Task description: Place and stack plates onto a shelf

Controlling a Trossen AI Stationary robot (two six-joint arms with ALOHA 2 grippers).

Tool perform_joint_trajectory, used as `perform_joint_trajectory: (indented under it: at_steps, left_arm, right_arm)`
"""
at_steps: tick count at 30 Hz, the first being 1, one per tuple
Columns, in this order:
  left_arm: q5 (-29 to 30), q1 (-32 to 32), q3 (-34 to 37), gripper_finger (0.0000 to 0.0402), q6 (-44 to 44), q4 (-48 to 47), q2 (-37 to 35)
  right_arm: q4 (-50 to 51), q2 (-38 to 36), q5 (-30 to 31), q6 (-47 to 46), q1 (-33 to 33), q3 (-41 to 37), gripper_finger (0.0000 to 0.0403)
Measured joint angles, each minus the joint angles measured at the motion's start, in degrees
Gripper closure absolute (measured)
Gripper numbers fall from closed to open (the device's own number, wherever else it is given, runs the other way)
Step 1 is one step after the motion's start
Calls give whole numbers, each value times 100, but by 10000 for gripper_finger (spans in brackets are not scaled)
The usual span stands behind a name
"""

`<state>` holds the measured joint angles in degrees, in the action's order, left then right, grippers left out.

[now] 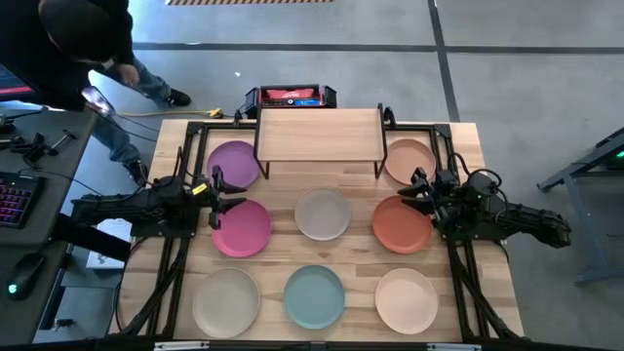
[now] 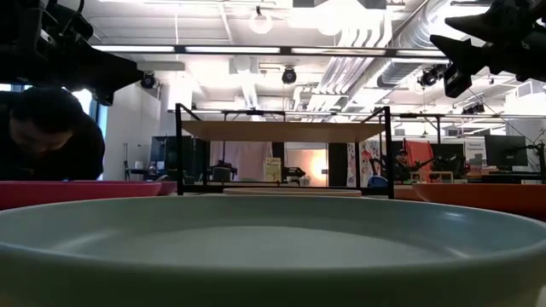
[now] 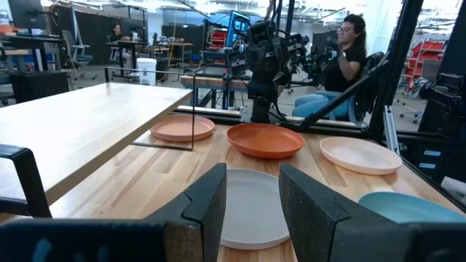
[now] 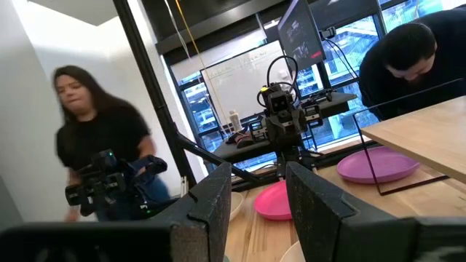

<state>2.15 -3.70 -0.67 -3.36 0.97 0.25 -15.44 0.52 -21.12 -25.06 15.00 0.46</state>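
Obstructed views first. In the low view a teal plate [image 2: 273, 247] fills the whole foreground, and behind it only thin rims of the pink plate [image 2: 81, 191] and the terracotta plate [image 2: 486, 194] show. The grey plate [image 3: 251, 207] is partly hidden in the left wrist view behind that arm's own fingers [image 3: 207, 207]. Of the person [image 1: 83, 44] beyond the table's 10 o'clock corner, the overhead frame shows only part (cut off at the edge).

The shelf [image 1: 318, 135] stands at 12 o'clock on the table [image 1: 458, 136], its wooden top bare. No plate rests on it. Eight plates lie singly on the tabletop: purple plate [image 1: 234, 163] at 10 o'clock just beside the shelf's legs, peach plate [image 1: 409, 159] at 2 o'clock, the pink, grey and terracotta ones across the middle, and a beige plate [image 1: 226, 300], the teal one and a cream plate [image 1: 407, 298] along the 6 o'clock edge.

The left gripper [image 1: 226, 195] hovers at 9 o'clock between the purple and pink plates, fingers apart, holding nothing. The right gripper [image 1: 414, 192] sits at 3 o'clock over the terracotta plate's rim, fingers likewise apart and empty.

A red and black box [image 1: 291, 97] lies on the floor beyond the shelf. A second person [image 3: 349, 54] sits behind the right arm.
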Motion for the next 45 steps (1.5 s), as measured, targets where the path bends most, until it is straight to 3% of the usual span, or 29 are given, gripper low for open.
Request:
perform_joint_trajectory:
  at_steps: [32,40,45]
  left_arm:
    - [2,0,-1,284,-5,54,-2]
    - [200,-2,0,284,-736,98,-1]
    - [649,-2,0,284,-1775,654,0]
  right_arm:
    - [0,1,0,1,-1,0,284]
    - [0,1,0,0,-1,0,284]
    - [2,1,2,2,0,-1,284]
